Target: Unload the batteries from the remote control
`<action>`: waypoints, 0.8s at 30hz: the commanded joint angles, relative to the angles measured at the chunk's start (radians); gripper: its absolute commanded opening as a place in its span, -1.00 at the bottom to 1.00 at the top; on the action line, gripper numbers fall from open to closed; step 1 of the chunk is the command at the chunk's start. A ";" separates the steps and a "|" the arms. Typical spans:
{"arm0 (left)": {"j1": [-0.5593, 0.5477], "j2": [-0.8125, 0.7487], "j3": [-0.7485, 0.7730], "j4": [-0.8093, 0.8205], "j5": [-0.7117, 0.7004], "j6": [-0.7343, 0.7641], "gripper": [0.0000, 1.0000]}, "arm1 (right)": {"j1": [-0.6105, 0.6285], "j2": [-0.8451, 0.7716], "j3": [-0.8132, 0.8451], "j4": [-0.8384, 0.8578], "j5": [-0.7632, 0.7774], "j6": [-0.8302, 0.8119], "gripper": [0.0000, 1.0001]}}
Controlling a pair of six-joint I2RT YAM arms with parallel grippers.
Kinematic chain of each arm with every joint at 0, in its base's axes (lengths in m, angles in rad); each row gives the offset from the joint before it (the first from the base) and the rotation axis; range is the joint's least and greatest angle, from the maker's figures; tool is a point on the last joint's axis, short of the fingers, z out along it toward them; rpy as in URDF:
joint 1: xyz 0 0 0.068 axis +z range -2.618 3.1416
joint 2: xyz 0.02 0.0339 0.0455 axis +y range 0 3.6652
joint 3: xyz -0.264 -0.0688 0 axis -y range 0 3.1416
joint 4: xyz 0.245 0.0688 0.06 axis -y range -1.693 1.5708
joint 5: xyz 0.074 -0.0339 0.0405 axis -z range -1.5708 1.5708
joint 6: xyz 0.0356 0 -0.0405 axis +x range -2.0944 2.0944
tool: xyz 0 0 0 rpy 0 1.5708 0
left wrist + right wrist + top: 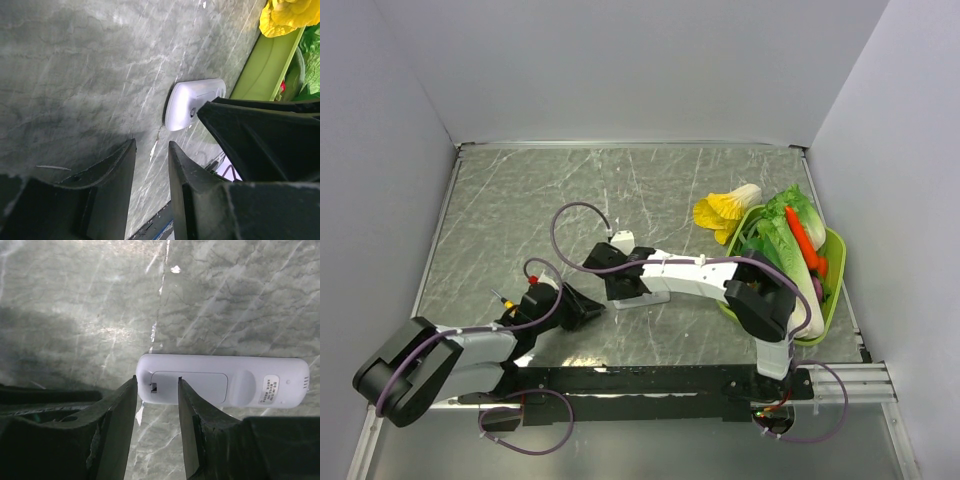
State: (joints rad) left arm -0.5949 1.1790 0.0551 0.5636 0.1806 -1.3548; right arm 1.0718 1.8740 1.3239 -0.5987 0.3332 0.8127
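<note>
The white remote control (222,381) lies face down on the marble table, its battery cover shut with a small latch slot (154,388) at its left end. The batteries are hidden inside. My right gripper (157,382) is open, its two fingertips just over the cover's latch end. In the top view it (620,288) sits over the remote (658,297), which is mostly hidden under the arm. My left gripper (151,145) is open and empty, a short way from the remote's rounded end (192,102); it sits just left of the right gripper in the top view (592,306).
A green basket (835,270) full of leafy vegetables and a carrot stands at the right edge, close to the right arm's elbow. A yellow leafy vegetable (720,210) lies beside it. White walls close the table on three sides.
</note>
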 commanded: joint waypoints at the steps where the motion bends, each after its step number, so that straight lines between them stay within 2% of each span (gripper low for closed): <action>1: 0.003 -0.033 -0.054 -0.059 -0.021 0.011 -0.22 | 0.016 0.036 0.061 -0.064 0.058 -0.001 -0.08; 24: 0.004 -0.039 -0.092 -0.047 -0.016 -0.007 -0.19 | 0.062 0.063 0.070 -0.128 0.113 0.000 -0.12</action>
State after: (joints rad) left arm -0.5941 1.1416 0.0544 0.5232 0.1772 -1.3556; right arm 1.1194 1.9278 1.3746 -0.6727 0.4328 0.8101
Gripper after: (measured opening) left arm 0.404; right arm 0.436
